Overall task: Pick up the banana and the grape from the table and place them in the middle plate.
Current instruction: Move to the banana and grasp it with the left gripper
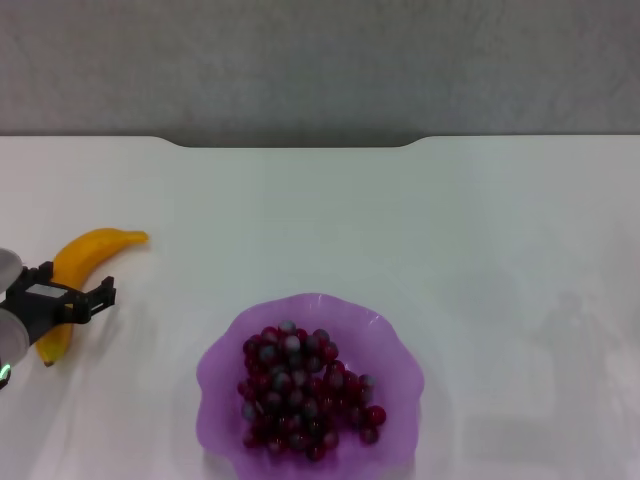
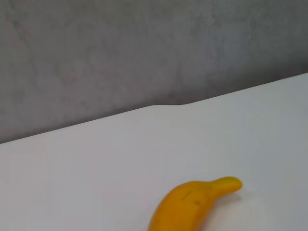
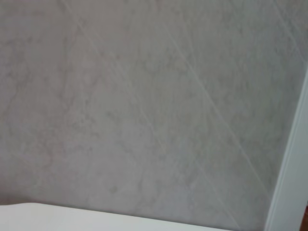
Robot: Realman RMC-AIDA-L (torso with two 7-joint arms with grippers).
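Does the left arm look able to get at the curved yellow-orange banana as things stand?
Probably yes: the left gripper already sits over the curved yellow-orange banana, which lies alone on the glossy white table with nothing in between.

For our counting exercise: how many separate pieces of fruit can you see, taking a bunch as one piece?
2. The banana lies on the table at the robot's left, under the left gripper. The grape bunch sits in the purple plate.

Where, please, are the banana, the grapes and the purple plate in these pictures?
banana (image 1: 95,248): head view, on its upper curved body.
grapes (image 1: 300,390): head view, middle of the bunch.
purple plate (image 1: 395,350): head view, on its wavy rim.
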